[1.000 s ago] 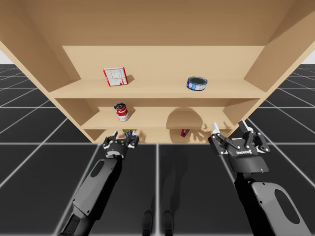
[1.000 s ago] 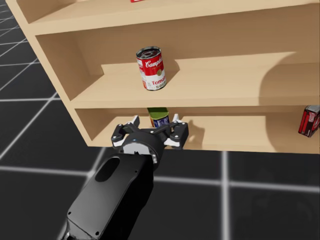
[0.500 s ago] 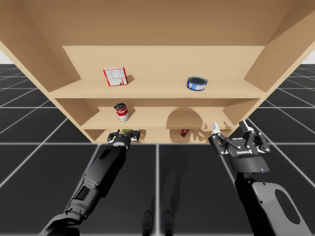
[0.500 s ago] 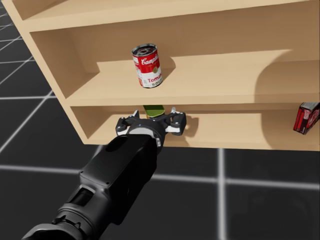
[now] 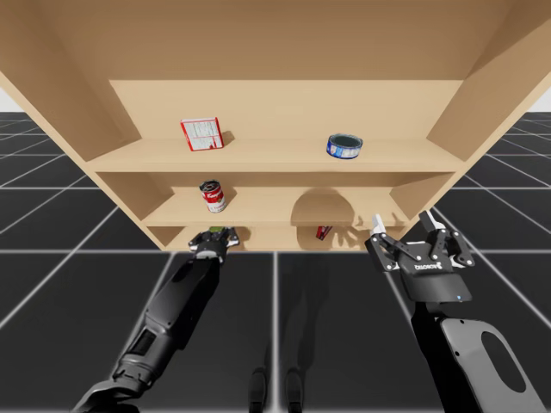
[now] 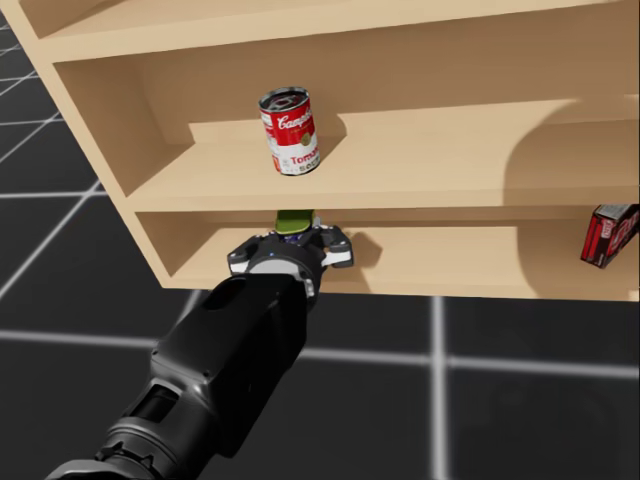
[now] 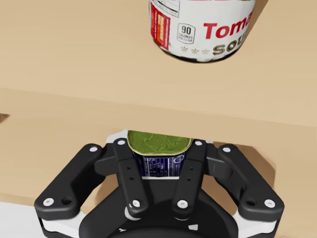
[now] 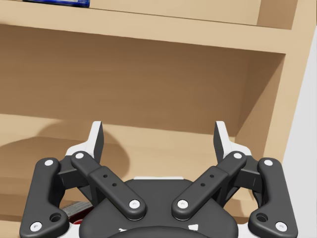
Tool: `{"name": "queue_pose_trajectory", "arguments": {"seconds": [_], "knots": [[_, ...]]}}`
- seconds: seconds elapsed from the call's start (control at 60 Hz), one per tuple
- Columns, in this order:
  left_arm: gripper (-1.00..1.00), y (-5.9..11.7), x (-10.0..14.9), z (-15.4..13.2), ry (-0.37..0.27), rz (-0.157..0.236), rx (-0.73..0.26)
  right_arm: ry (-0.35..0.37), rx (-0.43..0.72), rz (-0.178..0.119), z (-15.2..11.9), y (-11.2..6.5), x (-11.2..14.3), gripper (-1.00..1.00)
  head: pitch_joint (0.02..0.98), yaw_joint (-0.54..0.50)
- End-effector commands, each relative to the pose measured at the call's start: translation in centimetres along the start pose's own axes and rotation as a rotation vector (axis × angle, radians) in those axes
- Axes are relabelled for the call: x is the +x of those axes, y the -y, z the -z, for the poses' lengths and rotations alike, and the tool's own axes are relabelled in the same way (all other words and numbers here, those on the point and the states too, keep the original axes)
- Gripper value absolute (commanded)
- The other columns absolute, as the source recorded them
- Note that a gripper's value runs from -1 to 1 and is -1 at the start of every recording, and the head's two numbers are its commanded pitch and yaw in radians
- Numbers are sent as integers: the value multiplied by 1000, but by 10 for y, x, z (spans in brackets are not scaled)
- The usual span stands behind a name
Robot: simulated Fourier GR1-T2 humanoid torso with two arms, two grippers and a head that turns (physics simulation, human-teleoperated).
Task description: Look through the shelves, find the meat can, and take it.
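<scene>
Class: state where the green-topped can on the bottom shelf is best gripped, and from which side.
Grip the green-topped can by its two opposite side walls, coming level from the shelf's open front: it stands upright with the middle shelf board close over its top. My left gripper is shut on it that way.

My right gripper (image 8: 159, 134) faces a wooden shelf unit (image 8: 148, 74), its 2 fingers spread wide apart. Ahead of it runs a shelf board (image 8: 163, 144) that meets the unit's side wall (image 8: 270, 99). The bottom of a blue can (image 8: 59, 2) rests on the board above. A sliver of a red thing (image 8: 74, 208) peeks out under the gripper.
</scene>
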Motion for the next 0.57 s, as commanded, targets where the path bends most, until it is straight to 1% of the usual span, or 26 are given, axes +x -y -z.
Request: {"name": "queue_pose_trajectory", "arguments": {"seconds": [0.017,0.117,0.167,0.217,0.3,0.35,0.467,0.567], "knots": [[967,-5,5,-10,31,41,-73,2,-3,-4,0,0,0,-1000,746,236],[975,-12,9,-23,46,51,-75,0,-7,-3,0,1,0,-1000,747,234],[976,-17,11,-32,56,50,-77,-1,-10,-4,-1,1,0,-1000,747,234],[970,-22,11,-38,54,58,-82,-2,-12,-4,-1,1,0,-1000,745,235],[969,-30,10,-49,51,62,-85,-2,-12,-7,-1,1,0,-1000,742,236],[959,-34,8,-58,51,75,-92,-2,-12,-9,0,1,-1,-1000,740,237],[950,-43,4,-77,48,91,-105,-1,-14,-11,0,2,-1,-1000,737,236],[962,-51,1,-97,49,107,-122,9,-18,-32,0,2,-1,-1000,735,233]]}}
